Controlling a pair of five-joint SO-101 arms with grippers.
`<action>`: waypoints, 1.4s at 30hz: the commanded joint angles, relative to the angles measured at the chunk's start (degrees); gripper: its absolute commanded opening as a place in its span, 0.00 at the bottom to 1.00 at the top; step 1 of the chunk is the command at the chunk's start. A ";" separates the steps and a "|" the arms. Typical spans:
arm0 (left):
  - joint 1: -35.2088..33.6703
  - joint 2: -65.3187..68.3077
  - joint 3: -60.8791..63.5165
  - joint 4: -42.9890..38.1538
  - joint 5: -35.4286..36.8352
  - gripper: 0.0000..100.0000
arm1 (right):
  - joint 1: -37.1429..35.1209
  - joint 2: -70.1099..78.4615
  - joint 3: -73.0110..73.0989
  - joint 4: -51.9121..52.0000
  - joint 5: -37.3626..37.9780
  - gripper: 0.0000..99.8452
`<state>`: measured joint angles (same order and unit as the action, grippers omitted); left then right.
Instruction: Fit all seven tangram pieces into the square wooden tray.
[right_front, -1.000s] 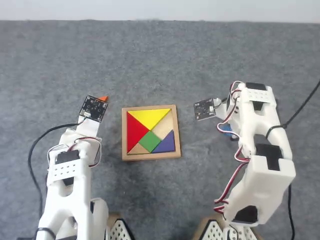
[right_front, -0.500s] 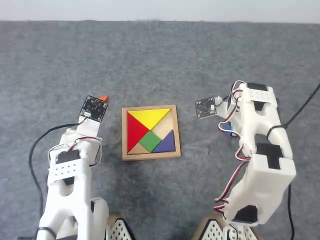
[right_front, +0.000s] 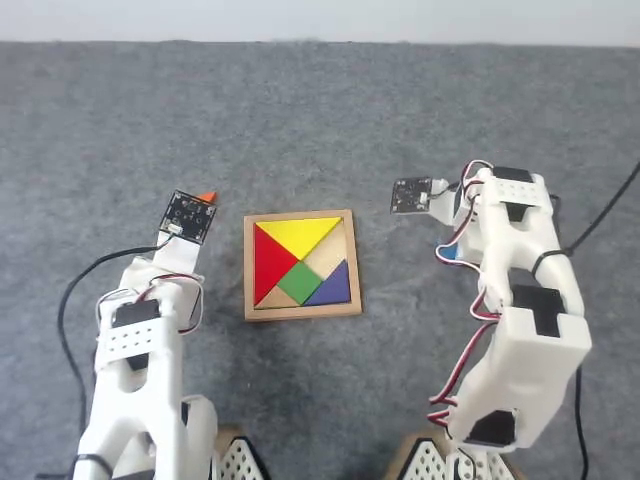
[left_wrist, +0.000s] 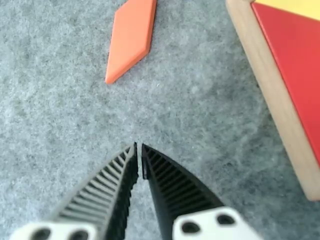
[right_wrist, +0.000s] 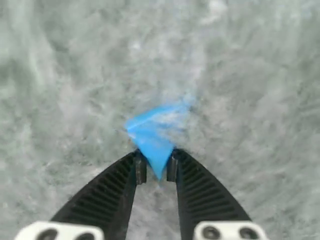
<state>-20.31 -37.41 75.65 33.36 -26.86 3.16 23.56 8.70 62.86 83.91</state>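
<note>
Pinching blue triangle (right_wrist: 152, 131), right end effector (right_wrist: 155, 167), left end effector (left_wrist: 138, 148) closed

My left arm (right_front: 140, 340) stands at about 7 o'clock on the table and stretches toward 12 with its wrist tipped down. My left gripper (left_wrist: 139, 146) points downward, its two ribbed fingers (left_wrist: 112, 172) closed tip to tip with nothing between them. My right arm (right_front: 520, 290) rises from 5 o'clock, folded high and leaning toward 11, and my right gripper (right_wrist: 155, 161) is pinched on one corner of a blue triangle (right_wrist: 152, 130).
</note>
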 joint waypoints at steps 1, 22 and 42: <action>-0.09 -2.02 -0.48 -0.97 -0.70 0.01 | -0.48 -1.98 -3.08 2.33 -5.45 0.11; -0.09 -2.02 -0.48 -0.97 -0.70 0.01 | -7.34 2.77 -7.74 5.05 -22.86 0.19; -0.09 -2.02 -0.48 -0.97 -0.70 0.01 | -5.41 2.59 -7.91 6.37 -17.93 0.16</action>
<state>-20.31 -37.41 75.65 33.36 -26.86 -2.64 26.37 2.02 68.31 63.08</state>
